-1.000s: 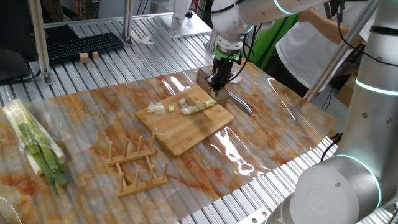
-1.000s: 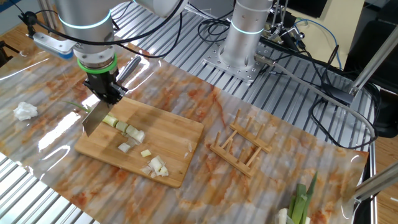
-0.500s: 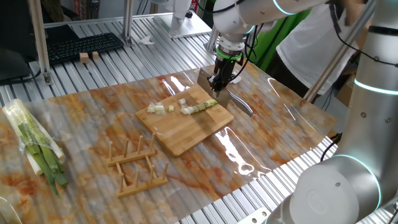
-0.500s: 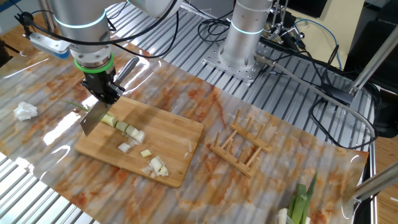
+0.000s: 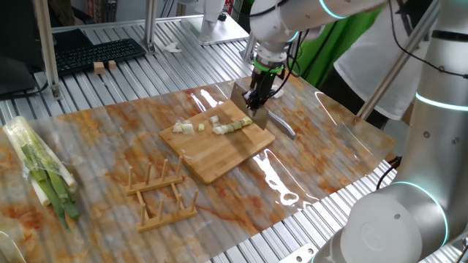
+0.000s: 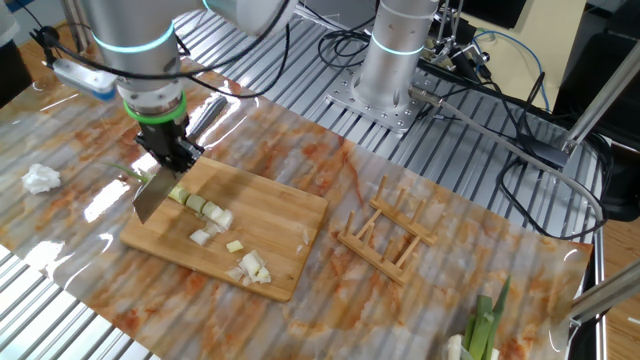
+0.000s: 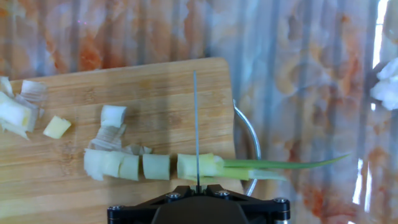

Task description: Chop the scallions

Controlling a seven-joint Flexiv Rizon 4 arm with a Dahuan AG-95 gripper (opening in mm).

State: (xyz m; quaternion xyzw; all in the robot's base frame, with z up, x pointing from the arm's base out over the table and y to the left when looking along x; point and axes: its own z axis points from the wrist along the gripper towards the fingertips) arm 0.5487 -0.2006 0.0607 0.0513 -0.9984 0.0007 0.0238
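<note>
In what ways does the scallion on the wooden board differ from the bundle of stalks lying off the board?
The scallion on the board is bare and mostly cut into short pale chunks; the bundle is whole, long stalks in clear plastic wrap. The scallion lies under the knife held by the gripper; the bundle lies on the table, far from the arm. The scallion looks whitish with a thin green tail; the bundle shows darker green. Both look like the same vegetable.

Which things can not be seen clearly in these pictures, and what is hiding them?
- Gripper: its fingers' hold on the knife blade; both fixed views too small, hand view cut off by the bottom edge.
- Knife: edge-on in hand view, so blade contact with the scallions unclear.
- Wrapped bundle: cut off by the bottom edge.
</note>
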